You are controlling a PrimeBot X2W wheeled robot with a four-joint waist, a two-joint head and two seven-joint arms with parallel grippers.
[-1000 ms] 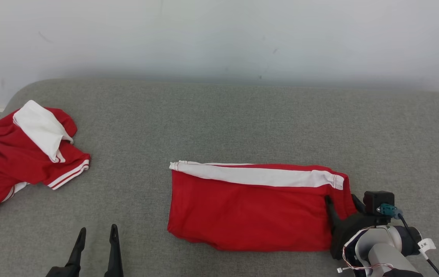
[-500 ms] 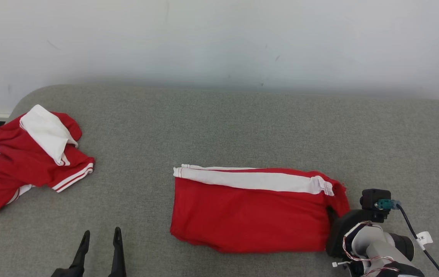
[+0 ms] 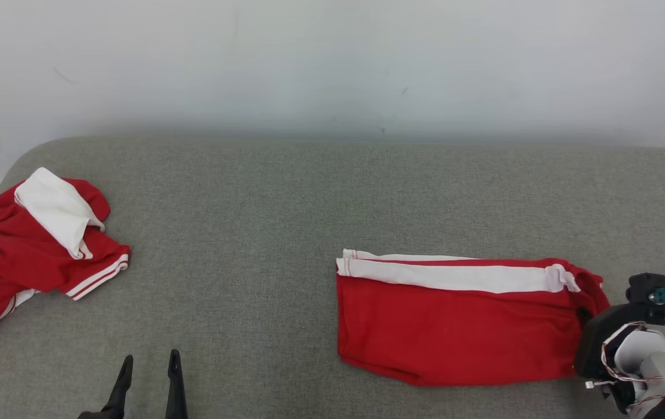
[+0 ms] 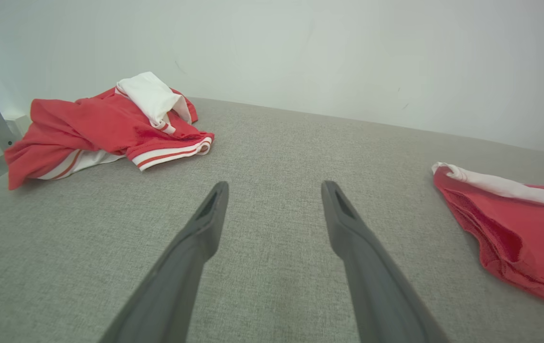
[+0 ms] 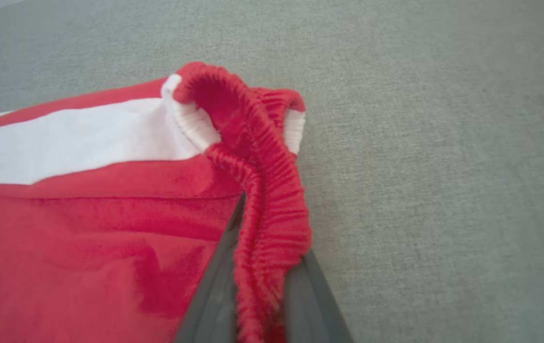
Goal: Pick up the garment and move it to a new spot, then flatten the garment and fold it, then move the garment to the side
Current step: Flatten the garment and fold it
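1. The desk (image 3: 286, 192) is covered with a grey woven cloth, and its far left corner is rounded.
2. A folded red garment (image 3: 455, 331) lies on the right part of the desk. It makes a long, flat shape that runs from left to right.
3. A white stripe (image 3: 455, 278) runs along the far edge of this garment. Its elastic waistband (image 5: 272, 209) is at the right end, and there it is bunched up.
4. A crumpled red garment (image 3: 24, 267) lies at the left edge of the desk, well apart from the folded one. It has a white part on top and white bands at one hem.
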